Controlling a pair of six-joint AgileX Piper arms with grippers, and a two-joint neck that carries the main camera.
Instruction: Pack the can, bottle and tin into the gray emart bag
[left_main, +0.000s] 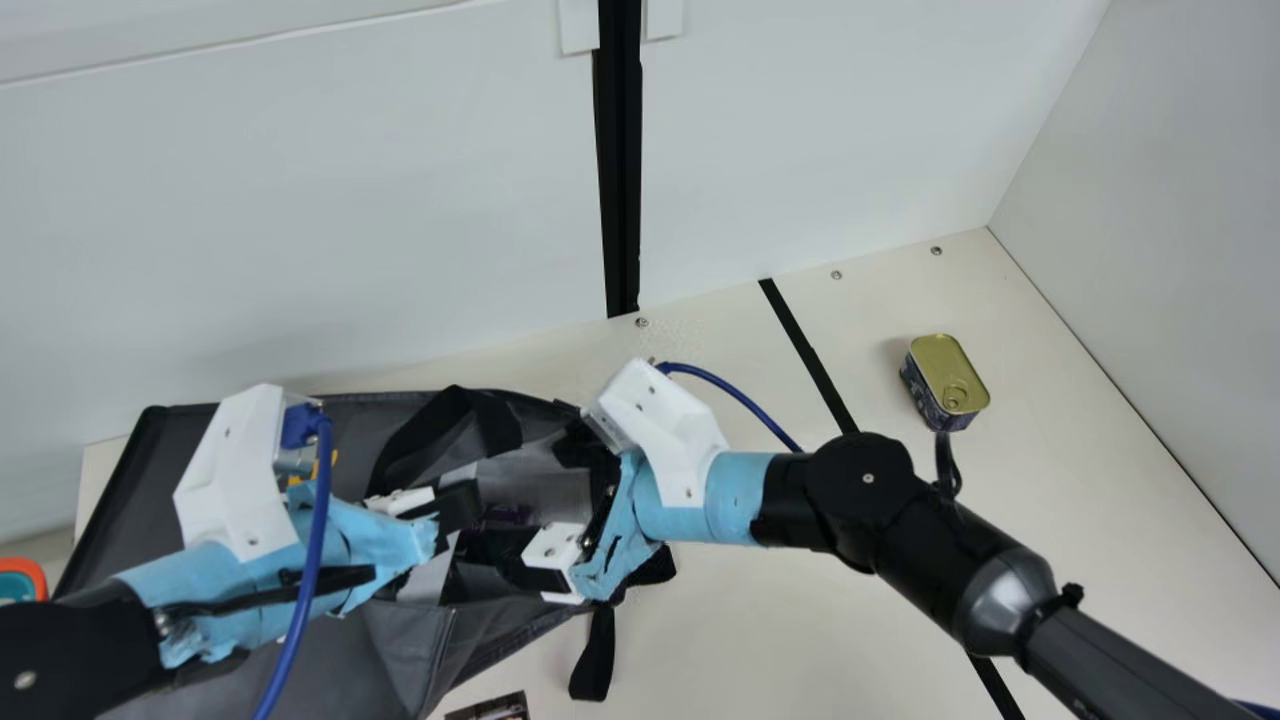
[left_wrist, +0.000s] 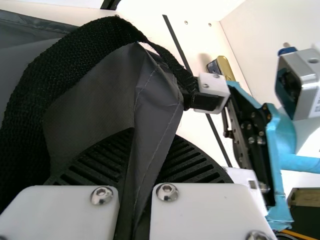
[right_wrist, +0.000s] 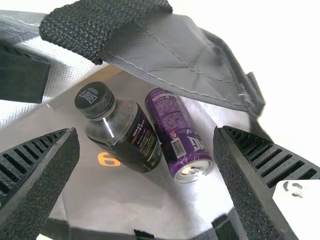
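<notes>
The left gripper (left_wrist: 134, 157) pinches a fold of the bag (left_main: 395, 635) between its fingers, at the bottom centre of its wrist view, presumably to brace one side so that the mouth does not sag closed. The right gripper (right_wrist: 146, 134) has its fingers spread wide with nothing between the pads; it is set over the mouth near the centre of the main view, which suggests that it has to do with the opening or with a thing just let go. Beyond its tips, in the middle of the right wrist view, the bottle (right_wrist: 117, 132) and the can (right_wrist: 177, 132) lie side by side inside the bag, the can just right of the bottle in that frame, so those two look packed. A strap (right_wrist: 95, 30) arches across the upper left there. The tin (left_main: 944, 385) sits apart on the table (left_main: 1040, 520), right of centre in the main view, well to the right of both grippers, beyond the right arm's elbow. It is the one item left to pack, and fetching it probably falls to the right gripper, while the left keeps the mouth from folding in.
</notes>
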